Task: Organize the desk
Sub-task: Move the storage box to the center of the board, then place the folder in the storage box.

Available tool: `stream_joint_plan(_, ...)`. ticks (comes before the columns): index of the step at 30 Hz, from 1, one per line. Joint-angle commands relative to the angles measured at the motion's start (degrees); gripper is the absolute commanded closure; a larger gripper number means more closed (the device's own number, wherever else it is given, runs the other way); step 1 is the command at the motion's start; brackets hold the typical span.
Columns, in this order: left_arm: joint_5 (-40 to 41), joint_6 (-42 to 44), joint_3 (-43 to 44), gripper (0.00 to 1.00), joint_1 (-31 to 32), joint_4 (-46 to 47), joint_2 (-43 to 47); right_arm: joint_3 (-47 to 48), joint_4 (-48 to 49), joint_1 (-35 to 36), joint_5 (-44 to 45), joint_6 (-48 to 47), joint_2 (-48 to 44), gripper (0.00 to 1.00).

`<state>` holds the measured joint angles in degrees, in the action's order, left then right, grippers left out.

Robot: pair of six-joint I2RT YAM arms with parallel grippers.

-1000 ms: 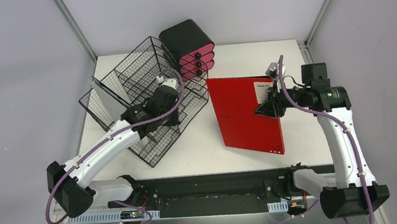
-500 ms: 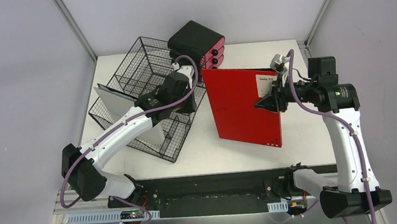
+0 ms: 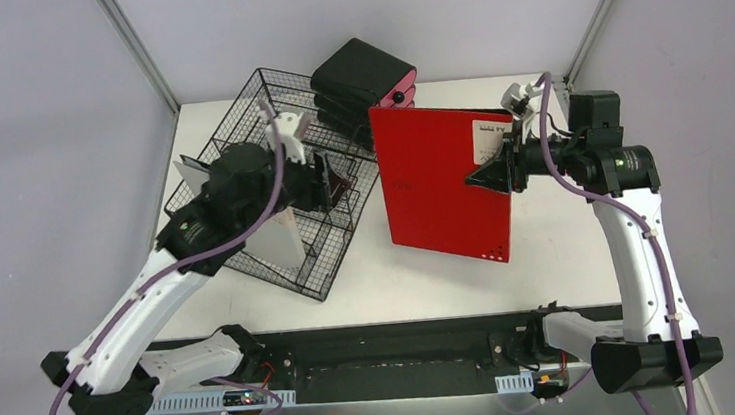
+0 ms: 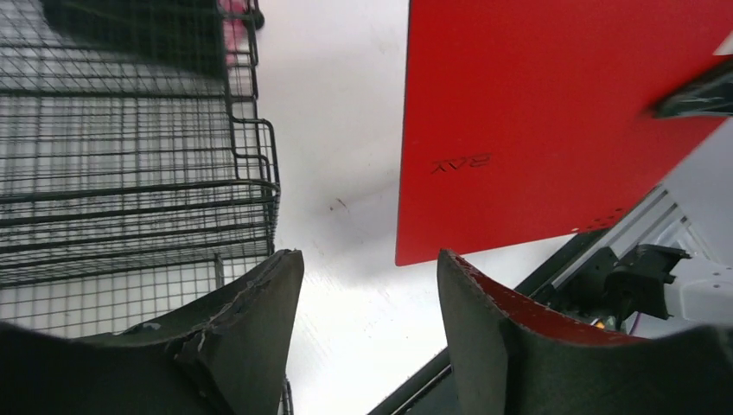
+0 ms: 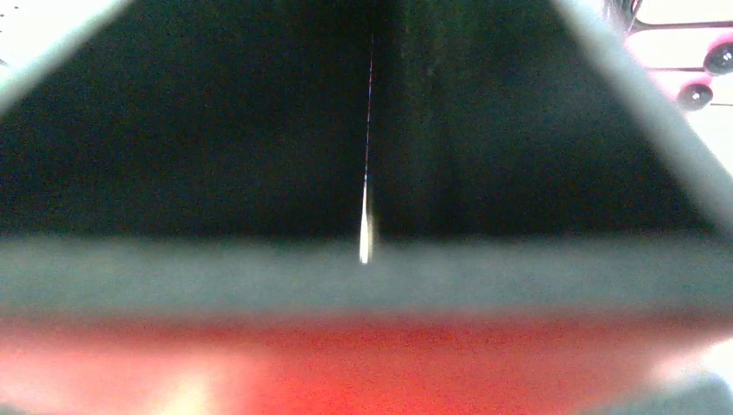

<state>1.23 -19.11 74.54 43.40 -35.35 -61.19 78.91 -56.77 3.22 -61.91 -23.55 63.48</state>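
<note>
Grey walls (image 3: pixel 27 147), metal posts (image 3: pixel 134 47). White tabletop (image 3: pixel 553 251) fills the booth floor. Wire rack (image 3: pixel 237 139) at the left edge; left pincer (image 4: pixel 370 257) over it, released, jaws empty. Black-pink drawers (image 3: pixel 362 72) at the far edge. Right pincer (image 3: pixel 501 171) clenched on the red notebook (image 3: pixel 437 191), right edge, mid-tabletop.

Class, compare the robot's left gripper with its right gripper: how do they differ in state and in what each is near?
The left gripper has its jaws apart and holds nothing; the right gripper has its jaws shut on the edge of the red notebook. The left gripper is by the wire rack; the right gripper is at the notebook's opposite side. Both are above the desk and have dark jaws.
</note>
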Motion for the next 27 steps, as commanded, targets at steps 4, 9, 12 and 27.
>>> stream_joint_plan(4,4.25,5.9,4.66,0.32,-0.51,-3.12,9.09,4.34,11.13,0.21,-7.57,6.95,1.44,1.0)
stream_joint_plan(9,2.57,6.65,6.79,0.28,-0.55,-1.82,11.41,4.3,20.44,2.03,-7.7,14.37,3.67,1.0)
stream_joint_plan(12,1.22,6.37,7.41,0.26,-0.51,-1.34,12.53,4.76,25.94,4.85,-6.45,18.83,5.34,1.0)
stream_joint_plan(27,2.29,6.3,5.79,0.23,-0.52,1.03,17.08,15.37,36.68,17.9,8.26,31.16,18.28,1.0)
